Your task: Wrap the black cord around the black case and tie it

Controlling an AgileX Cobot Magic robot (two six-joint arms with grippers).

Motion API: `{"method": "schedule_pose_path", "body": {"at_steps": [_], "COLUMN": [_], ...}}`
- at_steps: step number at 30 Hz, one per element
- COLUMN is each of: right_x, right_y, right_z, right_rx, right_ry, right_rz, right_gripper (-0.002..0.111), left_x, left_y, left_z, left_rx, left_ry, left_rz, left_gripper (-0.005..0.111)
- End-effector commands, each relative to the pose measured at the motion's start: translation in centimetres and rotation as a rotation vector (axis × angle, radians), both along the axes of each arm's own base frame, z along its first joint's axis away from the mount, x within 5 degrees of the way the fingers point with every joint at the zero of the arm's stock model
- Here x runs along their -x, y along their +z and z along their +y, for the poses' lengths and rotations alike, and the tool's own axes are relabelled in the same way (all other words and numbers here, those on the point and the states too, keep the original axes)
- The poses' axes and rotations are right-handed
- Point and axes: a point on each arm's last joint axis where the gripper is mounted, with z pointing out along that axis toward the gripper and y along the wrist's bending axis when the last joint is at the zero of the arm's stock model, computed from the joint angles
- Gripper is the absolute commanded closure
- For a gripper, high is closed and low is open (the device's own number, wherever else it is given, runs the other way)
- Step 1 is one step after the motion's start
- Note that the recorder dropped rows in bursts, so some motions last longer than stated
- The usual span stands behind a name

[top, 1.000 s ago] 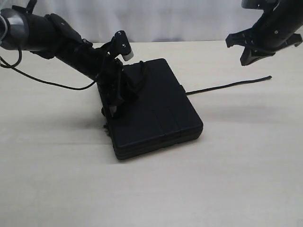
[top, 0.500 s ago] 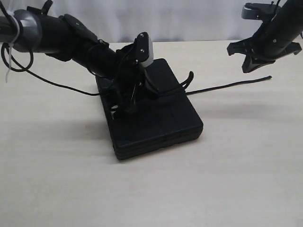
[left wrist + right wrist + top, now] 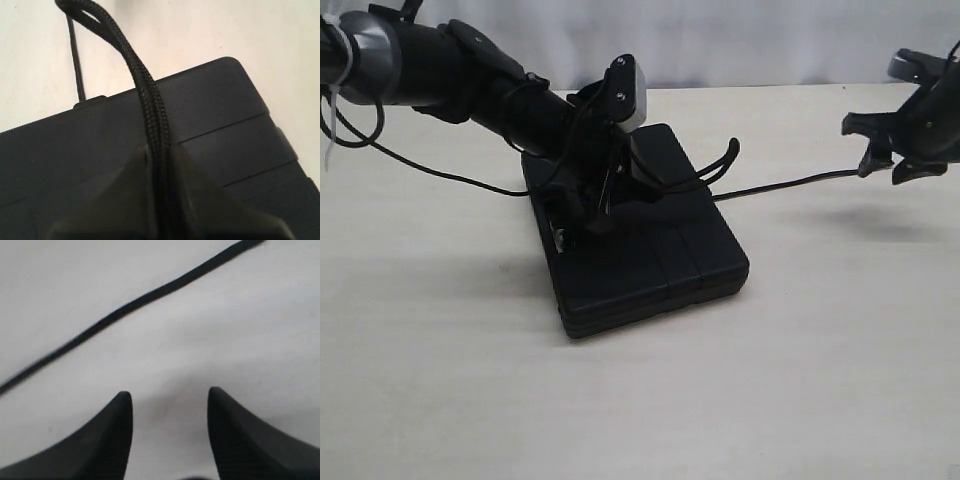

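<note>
Closed black case (image 3: 650, 250) on the tabletop (image 3: 820, 350), contents hidden
Over it the left pincer (image 3: 159, 150) pinches the doubled black cord (image 3: 142, 85); the right pincer (image 3: 170, 400) hangs spread above the cord's right end

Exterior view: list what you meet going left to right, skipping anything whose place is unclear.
left arm → case → cord, its loose tail → right gripper

Open worktop (image 3: 620, 400) near and left of the black case (image 3: 655, 262); the left tool (image 3: 159, 160) and its arm (image 3: 470, 80) crowd the case's far-left top; the black cord (image 3: 790, 183) crosses the right side.
</note>
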Motion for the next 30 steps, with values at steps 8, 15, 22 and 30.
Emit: {"method": "schedule_pose_path", "body": {"at_steps": [8, 15, 22, 30], "right_x": [-3.4, -4.8, -6.0, -8.0], "right_y": [-5.8, -7.8, -10.4, -11.3], "right_z": [-1.9, -1.7, 0.3, 5.4], "right_rx": [-0.261, -0.305, -0.301, -0.241], "right_ry": [-0.298, -0.272, -0.185, 0.088], "right_rz": [-0.101, -0.037, -0.014, -0.047], "right_gripper": [0.062, 0.062, 0.081, 0.104], "left_x": [0.1, 0.0, 0.0, 0.0], "left_y": [0.3, 0.3, 0.2, 0.2], "left_z": [-0.1, -0.1, -0.1, -0.1], "left_rx": [0.008, 0.006, 0.003, 0.003], "left_ry": [0.005, 0.013, 0.014, 0.026], "left_rz": [-0.005, -0.012, -0.013, 0.002], "left_gripper": [0.107, 0.107, 0.107, 0.107]}}
